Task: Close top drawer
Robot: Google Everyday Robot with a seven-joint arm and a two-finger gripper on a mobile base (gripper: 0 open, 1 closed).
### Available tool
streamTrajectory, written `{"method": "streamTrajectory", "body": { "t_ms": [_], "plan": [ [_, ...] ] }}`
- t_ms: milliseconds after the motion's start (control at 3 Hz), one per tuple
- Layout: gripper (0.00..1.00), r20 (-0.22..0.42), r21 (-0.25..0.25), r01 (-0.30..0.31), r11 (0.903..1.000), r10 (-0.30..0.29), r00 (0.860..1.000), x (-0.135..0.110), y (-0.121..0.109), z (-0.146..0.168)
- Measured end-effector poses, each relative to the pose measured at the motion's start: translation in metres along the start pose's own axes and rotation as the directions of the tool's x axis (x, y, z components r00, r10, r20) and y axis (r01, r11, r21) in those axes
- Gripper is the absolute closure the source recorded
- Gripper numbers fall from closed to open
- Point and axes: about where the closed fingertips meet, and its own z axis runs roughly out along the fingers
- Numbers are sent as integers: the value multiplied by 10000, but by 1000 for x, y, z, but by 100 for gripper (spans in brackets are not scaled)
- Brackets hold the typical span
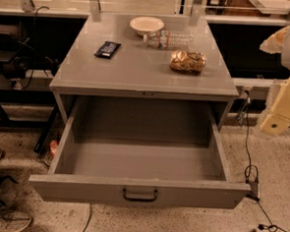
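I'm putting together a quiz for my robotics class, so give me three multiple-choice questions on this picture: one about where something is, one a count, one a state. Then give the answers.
1. Where is the gripper?
A) inside the drawer
B) on the drawer handle
C) at the right edge of the view, apart from the drawer

2. How many things lie on the cabinet top?
A) two
B) four
C) six

3. What state is the top drawer in?
A) pulled out and empty
B) fully shut
C) pulled out and full of tools

Answers:
1 C: the cream gripper hangs to the right of the cabinet, touching nothing.
2 B: there is a bowl, a water bottle, a dark packet and a snack bag.
3 A: its front stands well out from the cabinet and its bare grey floor shows.
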Motion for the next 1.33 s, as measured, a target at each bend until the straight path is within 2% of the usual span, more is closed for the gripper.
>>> {"method": "streamTrajectory", "body": {
  "t_ms": [333,667,1000,1333],
  "plan": [
    [0,-9,-57,-82,10000,82,10000,1,2,2],
    [0,-182,-817,-1148,9900,1136,9934,9,25,31],
    [0,-815,-1532,-2287,9614,2184,9725,7,61,78],
    [0,-1516,-2250,-3184,9208,2898,9450,-4,105,134]
  ]
}}
